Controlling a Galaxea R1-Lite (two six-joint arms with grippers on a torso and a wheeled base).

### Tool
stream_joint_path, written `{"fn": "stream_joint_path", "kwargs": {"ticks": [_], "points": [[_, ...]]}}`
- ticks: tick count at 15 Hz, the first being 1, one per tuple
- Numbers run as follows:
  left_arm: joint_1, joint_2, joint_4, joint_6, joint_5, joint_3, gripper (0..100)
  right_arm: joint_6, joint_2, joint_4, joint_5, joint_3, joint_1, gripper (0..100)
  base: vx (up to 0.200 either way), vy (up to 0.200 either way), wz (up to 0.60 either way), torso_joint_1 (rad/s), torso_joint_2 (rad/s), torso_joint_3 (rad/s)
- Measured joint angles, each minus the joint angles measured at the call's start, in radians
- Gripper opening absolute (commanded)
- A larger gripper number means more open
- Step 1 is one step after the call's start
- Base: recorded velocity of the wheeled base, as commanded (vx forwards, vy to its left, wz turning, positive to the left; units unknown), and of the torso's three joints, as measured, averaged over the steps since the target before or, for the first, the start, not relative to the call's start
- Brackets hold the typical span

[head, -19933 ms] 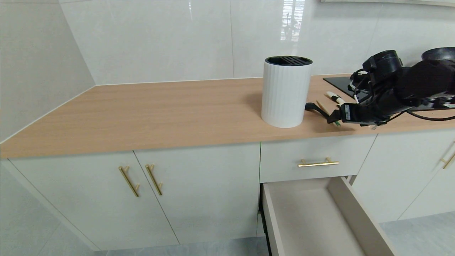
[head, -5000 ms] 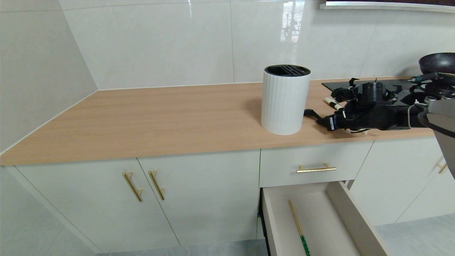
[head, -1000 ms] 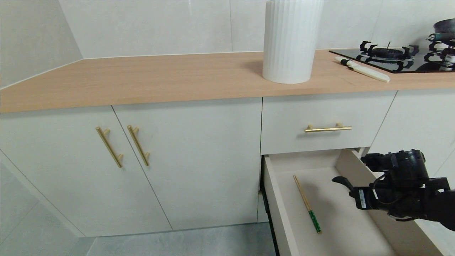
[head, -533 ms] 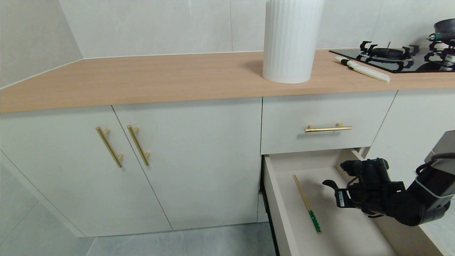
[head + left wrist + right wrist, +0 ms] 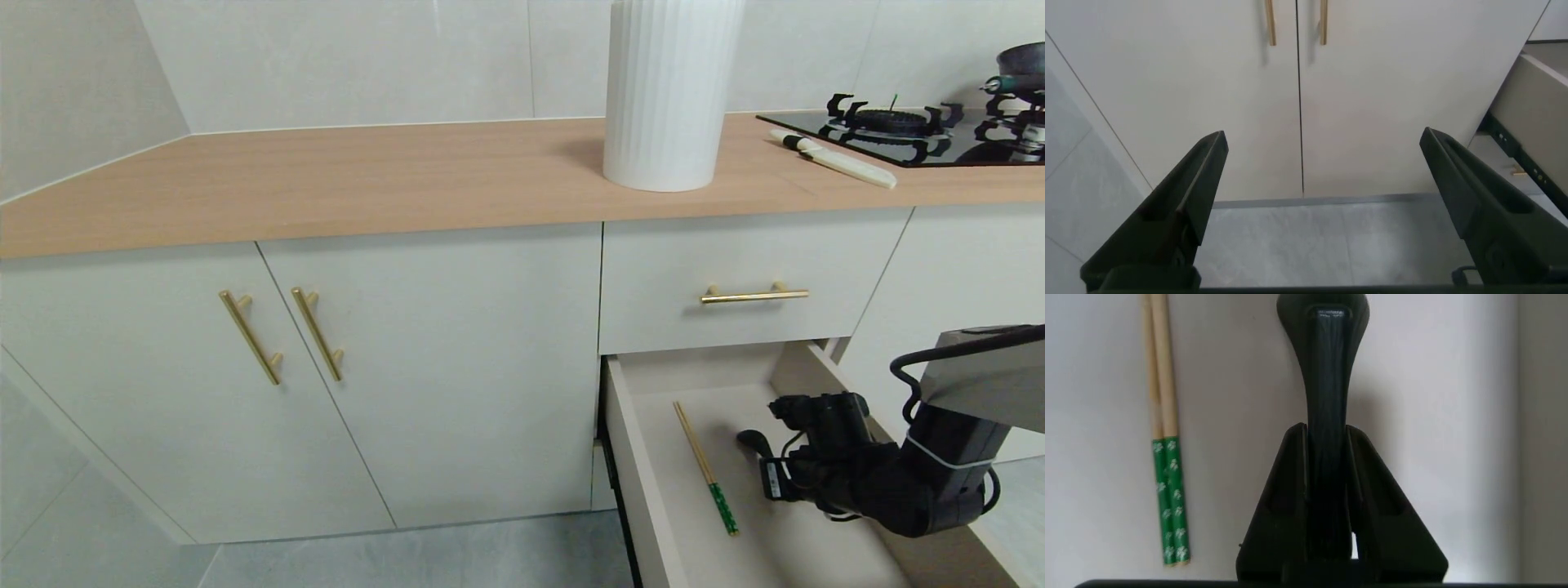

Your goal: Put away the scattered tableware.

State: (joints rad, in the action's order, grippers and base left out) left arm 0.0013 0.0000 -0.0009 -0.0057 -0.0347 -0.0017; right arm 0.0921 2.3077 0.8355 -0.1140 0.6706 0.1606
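Presently: right gripper [image 5: 1327, 461] fingers clamped on black long-handled spoon [image 5: 1323, 351] inside open beige drawer [image 5: 638, 482], right of green-tipped wooden chopsticks [image 5: 705, 477]; left gripper [image 5: 1323, 145] fingers wide

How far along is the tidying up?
Done: the chopsticks lie in the open drawer. In hand: the right gripper holds a black spoon low inside the drawer, not yet released. Left: the knife on the counter by the stove, then closing the drawer.
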Motion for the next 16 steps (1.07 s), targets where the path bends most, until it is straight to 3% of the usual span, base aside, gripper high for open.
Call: {"fn": "stream_joint_path", "kwargs": {"ticks": [7,8,16], "points": [[0.0,0.0,0.0,0.0,0.0,0.0,100,0.0,0.032,0.017,-0.006,0.001,-0.012,0,0.0,0.0,0.0,0.0,0.0,0.0],[0.0,0.0,0.0,0.0,0.0,0.0,100,0.0,0.032,0.02,-0.006,0.001,-0.014,100,0.0,0.0,0.0,0.0,0.0,0.0],[0.0,0.0,0.0,0.0,0.0,0.0,100,0.001,0.008,0.021,-0.007,-0.007,-0.015,100,0.0,0.0,0.0,0.0,0.0,0.0]]}}
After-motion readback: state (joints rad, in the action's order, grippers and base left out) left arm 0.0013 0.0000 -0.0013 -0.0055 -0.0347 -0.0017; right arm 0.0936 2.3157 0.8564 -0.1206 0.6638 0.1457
